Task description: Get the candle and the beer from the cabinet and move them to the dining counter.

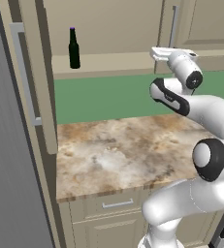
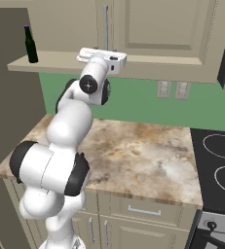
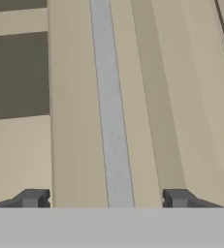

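Beer: upright on the open cabinet shelf at 11 o'clock, well apart from the arm, awaiting pickup
Handle: silver bar running between the two fingertips, likely lined up for a pull on that closed door
Claw: wide open, gripping nothing
Table: worktop below

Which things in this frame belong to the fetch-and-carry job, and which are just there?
Job:
beer, standing in the open cabinet
silver handle, between the open gripper tips

Bystanders:
stone worktop
stove
wall outlets
drawer
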